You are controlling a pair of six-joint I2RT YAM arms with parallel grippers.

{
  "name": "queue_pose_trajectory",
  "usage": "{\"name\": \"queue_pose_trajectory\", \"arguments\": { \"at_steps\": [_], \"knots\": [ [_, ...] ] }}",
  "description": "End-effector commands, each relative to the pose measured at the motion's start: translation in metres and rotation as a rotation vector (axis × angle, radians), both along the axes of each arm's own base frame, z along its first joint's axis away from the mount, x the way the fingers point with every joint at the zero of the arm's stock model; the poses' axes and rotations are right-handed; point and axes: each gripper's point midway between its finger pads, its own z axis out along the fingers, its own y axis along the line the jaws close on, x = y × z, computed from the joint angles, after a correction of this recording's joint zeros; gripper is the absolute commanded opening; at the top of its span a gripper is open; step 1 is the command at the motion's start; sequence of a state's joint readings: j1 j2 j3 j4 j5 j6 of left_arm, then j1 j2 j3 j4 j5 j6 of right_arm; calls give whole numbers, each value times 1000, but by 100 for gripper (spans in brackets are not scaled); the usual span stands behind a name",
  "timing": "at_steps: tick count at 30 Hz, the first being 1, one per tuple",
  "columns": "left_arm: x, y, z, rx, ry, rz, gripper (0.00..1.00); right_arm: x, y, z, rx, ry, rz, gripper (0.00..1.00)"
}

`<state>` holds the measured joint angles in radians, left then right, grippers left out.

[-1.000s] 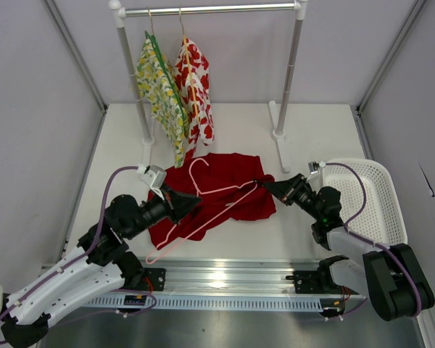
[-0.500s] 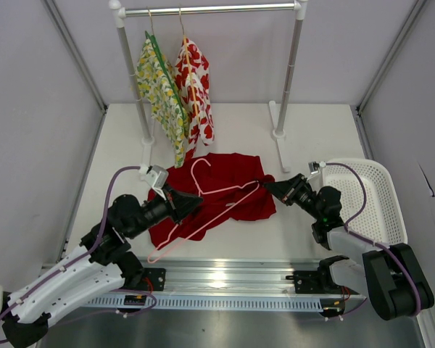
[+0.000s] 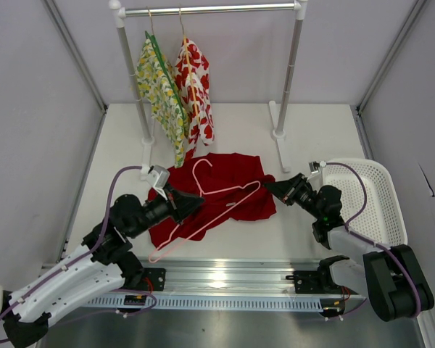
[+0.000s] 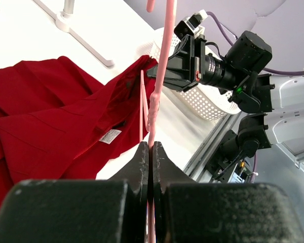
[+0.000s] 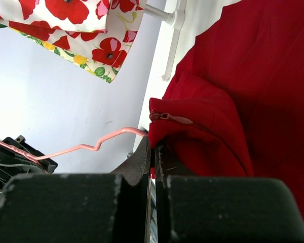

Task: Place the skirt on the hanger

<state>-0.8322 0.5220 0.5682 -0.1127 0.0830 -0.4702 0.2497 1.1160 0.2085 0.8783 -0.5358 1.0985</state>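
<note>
The deep-red skirt [image 3: 228,190] lies crumpled on the white table between the two arms. Across it slants the pale pink hanger [image 3: 212,194], hook toward the rack. My left gripper [image 3: 196,201] is shut on the hanger's wire [image 4: 160,76], which runs straight out from between the jaws [image 4: 151,147]. My right gripper [image 3: 268,185] is shut on the skirt's right edge, pinching a fold of red cloth [image 5: 202,131] just below the zipper pull [image 5: 173,119]. The hanger's far end [image 5: 96,146] meets that fold beside the right gripper [image 5: 153,146]. The skirt's label [image 4: 110,135] faces up.
A clothes rack [image 3: 293,65] stands at the back, with a yellow-green floral garment [image 3: 162,98] and a white garment with red flowers [image 3: 196,90] hanging at its left end. Its base feet [image 3: 281,148] lie just behind the skirt. A white basket [image 3: 373,199] sits at the right.
The left gripper and the hanger have shifted slightly to the right, bringing the hanger's right end closer to the right gripper. The right gripper has stayed where it was, holding the skirt.
</note>
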Motion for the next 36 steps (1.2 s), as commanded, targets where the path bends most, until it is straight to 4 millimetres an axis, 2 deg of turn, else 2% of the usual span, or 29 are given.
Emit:
{"name": "queue_pose_trajectory", "arguments": {
  "at_steps": [1, 10, 16, 17, 20, 22, 24, 26, 27, 28, 30, 31, 33, 34, 36],
  "knots": [
    [3, -3, 12, -49, -27, -3, 0, 6, 0, 26, 0, -93, 1, 0],
    [4, -4, 11, -49, -25, -8, 0, 6, -3, 26, -1, -88, -14, 0],
    [4, -4, 2, -27, -4, -4, 0, 7, -4, 24, -21, -80, -20, 0],
    [4, -5, -3, -20, 10, -7, 0, 7, -5, 14, -45, -35, -23, 0],
    [6, -9, -18, 7, 55, -10, 0, 5, -12, 4, -114, -14, -61, 0],
    [5, -12, -20, -5, 66, -22, 0, 0, -15, -10, -173, 19, -68, 0],
    [3, -13, -23, -5, 74, -29, 0, 0, -21, -12, -224, 11, -103, 0],
    [3, -13, -25, 1, 83, -32, 0, -7, -23, -25, -271, 63, -105, 0],
    [3, -13, -25, 3, 86, -34, 0, -6, -27, -26, -289, 67, -136, 6],
    [2, -14, -28, 11, 92, -41, 0, -11, -29, -36, -324, 101, -134, 8],
    [1, -15, -28, 15, 95, -50, 0, -15, -31, -41, -365, 115, -154, 15],
    [1, -16, -29, 18, 100, -53, 0, -20, -33, -52, -396, 159, -156, 18],
    [2, -18, -34, 34, 112, -53, 0, -24, -31, -52, -427, 163, -152, 23],
    [3, -18, -34, 37, 115, -53, 0, -29, -39, -65, -475, 220, -183, 26],
    [5, -20, -38, 56, 127, -56, 0, -33, -40, -67, -514, 235, -191, 31]
  ]
}}
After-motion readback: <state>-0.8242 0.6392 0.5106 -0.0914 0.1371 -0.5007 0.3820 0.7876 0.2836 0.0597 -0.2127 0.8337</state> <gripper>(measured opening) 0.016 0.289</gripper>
